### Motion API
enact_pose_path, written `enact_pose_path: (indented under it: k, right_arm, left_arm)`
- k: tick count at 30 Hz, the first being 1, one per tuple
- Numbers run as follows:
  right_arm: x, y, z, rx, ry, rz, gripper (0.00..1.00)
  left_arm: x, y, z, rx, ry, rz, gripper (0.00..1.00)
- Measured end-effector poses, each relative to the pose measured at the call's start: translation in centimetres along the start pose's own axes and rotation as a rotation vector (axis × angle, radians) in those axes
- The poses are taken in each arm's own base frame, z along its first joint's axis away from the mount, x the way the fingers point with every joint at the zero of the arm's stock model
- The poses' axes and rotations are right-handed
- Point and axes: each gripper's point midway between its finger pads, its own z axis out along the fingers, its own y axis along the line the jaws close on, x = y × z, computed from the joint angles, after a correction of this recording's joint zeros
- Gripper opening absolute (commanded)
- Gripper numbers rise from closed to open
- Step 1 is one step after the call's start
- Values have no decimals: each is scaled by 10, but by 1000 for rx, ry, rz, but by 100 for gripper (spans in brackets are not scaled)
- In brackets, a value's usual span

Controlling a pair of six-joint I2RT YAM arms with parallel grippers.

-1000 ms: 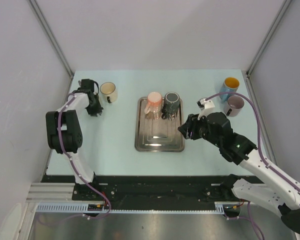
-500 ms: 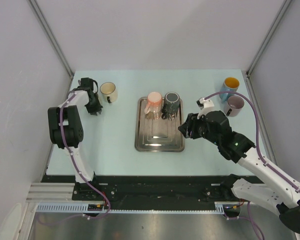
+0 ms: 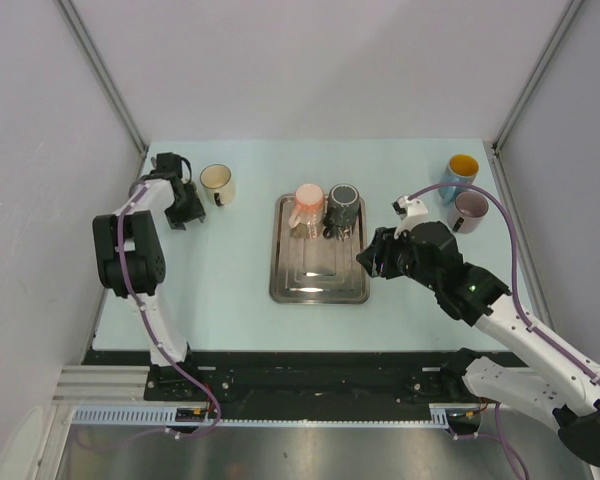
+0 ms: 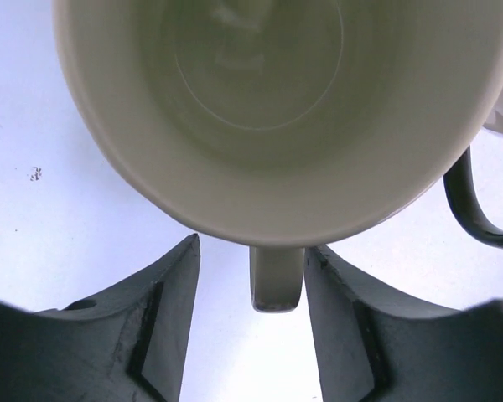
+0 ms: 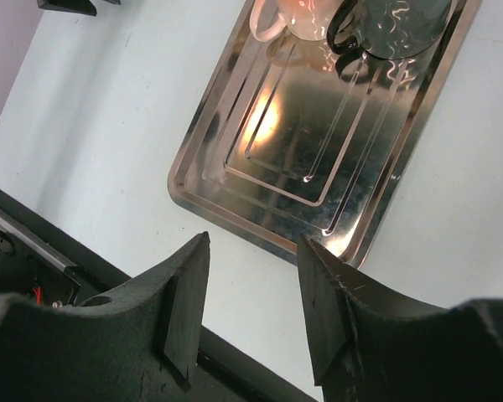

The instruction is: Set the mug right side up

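Note:
A cream mug stands upright, mouth up, on the table at the far left. In the left wrist view I look into another, grey-olive mug, and its handle sits between my open fingers. My left gripper is open, with its right finger close beside the handle. A pink mug and a dark grey mug stand at the far end of the steel tray, seemingly bottom up. My right gripper is open and empty, above the table by the tray's right edge.
A blue mug with a yellow inside and a mauve mug stand upright at the far right. The right wrist view shows the tray with the pink mug and the dark mug. Grey walls enclose the table.
My left gripper has shifted slightly left and back from the cream mug. The right arm has barely moved.

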Motion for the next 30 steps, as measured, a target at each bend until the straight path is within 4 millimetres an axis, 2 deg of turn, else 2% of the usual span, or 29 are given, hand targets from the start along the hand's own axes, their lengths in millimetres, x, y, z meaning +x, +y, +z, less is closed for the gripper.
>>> enact_pose_path:
  k: [3,6,9,13,14,15,16,17,19,21,24,28,30]
  right_arm:
    - [0,0,0,-1,0,0,51]
    - [0,1,0,-3,1,0,51]
    - [0,1,0,-8,3,0,52]
    - [2,4,0,-13,5,-4,52]
    - [2,5,-1,-17,7,-7,52]
    - [3,6,-1,-19,8,-11,52]
    - [4,7,-1,-20,9,-13,52]
    - [4,8,0,-19,10,-15,52]
    - [6,8,1,-15,13,-20,52]
    - [7,7,2,-3,14,-24,51]
    - [7,3,4,21,13,-28,51]
    - [10,-5,8,67,21,-43,51]
    - [12,-9,8,88,27,-47,50]
  left_arm:
    - [0,0,-4,1,-2,-1,63]
    - [3,3,-19,7,-23,-4,66]
    - [11,8,-55,21,-64,-15,68]
    - [12,3,-128,31,-245,13,71]
    - [13,-8,-151,44,-310,46,72]
    - [19,-27,-173,83,-372,91,74]
    - [28,-48,-190,135,-413,136,100]
    - [40,-71,-210,196,-466,191,100]
    - [74,-111,-235,326,-524,283,100]
    - [101,-132,-239,402,-539,340,100]
    - [119,-146,-221,438,-546,383,100]
    - [129,-166,-195,471,-528,469,100]
    - [129,-184,-183,487,-501,539,99]
